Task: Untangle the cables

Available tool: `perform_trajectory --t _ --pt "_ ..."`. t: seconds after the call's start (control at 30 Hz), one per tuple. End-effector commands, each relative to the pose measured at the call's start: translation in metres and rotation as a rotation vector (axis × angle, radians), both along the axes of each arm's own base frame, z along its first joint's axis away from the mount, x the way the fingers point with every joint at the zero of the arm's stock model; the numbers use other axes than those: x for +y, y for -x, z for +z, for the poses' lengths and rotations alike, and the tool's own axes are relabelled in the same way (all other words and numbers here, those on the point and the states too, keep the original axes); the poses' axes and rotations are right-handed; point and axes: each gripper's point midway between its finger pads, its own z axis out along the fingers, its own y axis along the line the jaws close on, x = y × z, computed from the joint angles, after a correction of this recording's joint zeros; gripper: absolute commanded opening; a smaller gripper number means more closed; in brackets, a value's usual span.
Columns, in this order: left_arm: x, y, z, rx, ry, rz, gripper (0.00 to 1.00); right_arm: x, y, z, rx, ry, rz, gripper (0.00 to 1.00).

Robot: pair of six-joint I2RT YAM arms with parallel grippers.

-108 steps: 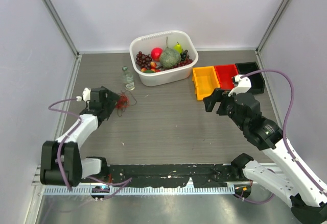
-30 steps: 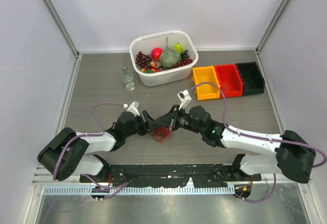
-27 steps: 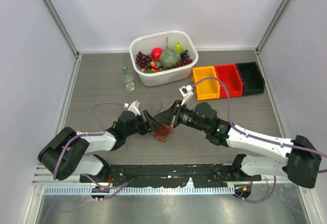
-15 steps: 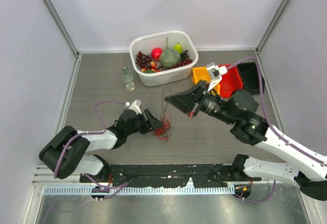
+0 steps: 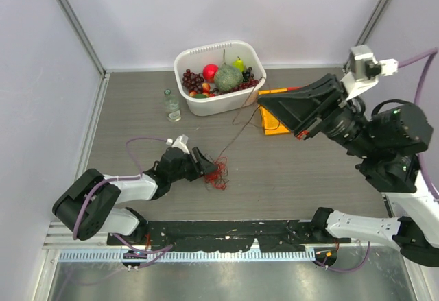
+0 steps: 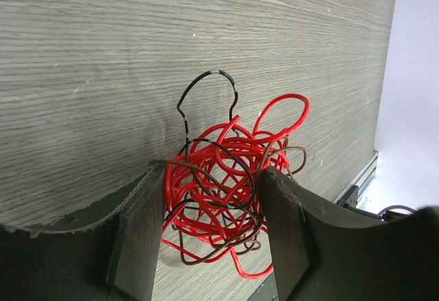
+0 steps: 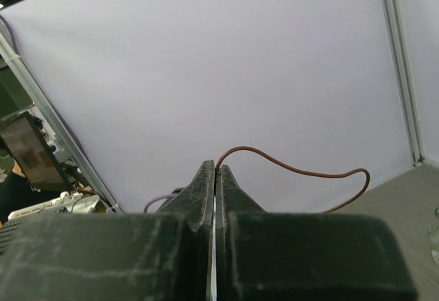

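Note:
The cables (image 5: 217, 172) are a tangled ball of thin red, black and brown wires lying on the wooden table. My left gripper (image 5: 208, 170) lies low on the table, and its jaws press on both sides of the ball (image 6: 230, 151). In the left wrist view, loops stick out past the left gripper (image 6: 211, 195). A single brown wire (image 5: 236, 131) runs from the ball up to my right gripper (image 5: 260, 98), which hangs high above the table. In the right wrist view the right gripper (image 7: 215, 169) is shut on the end of that brown wire (image 7: 295, 171).
A white basin (image 5: 199, 102) holding fruit and grape bunches stands at the back centre. Left of it is a small clear bottle (image 5: 171, 105). The raised right arm partly covers a yellow bin (image 5: 273, 121). A black rail (image 5: 226, 231) runs along the near edge.
My right gripper has risen away from the ball, drawing a brown wire out with it. The left gripper has moved across the table and closed on the ball.

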Motion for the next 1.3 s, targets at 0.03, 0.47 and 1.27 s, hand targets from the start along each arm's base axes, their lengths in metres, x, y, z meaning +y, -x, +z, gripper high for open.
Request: perform_trajectory --t 0.03,0.47,1.27 --pt "0.008 -0.007 0.0 -0.015 -0.034 0.055 0.6 -0.036 0.029 0.058 -0.139 -0.096 0.004 0.01" --pt "0.013 -0.008 0.001 -0.025 -0.04 0.077 0.6 -0.145 0.047 0.105 -0.248 -0.24 -0.289 0.01" --pt "0.076 -0.003 0.027 -0.174 0.051 0.386 0.59 -0.111 -0.07 -0.057 0.112 0.031 -0.678 0.01"
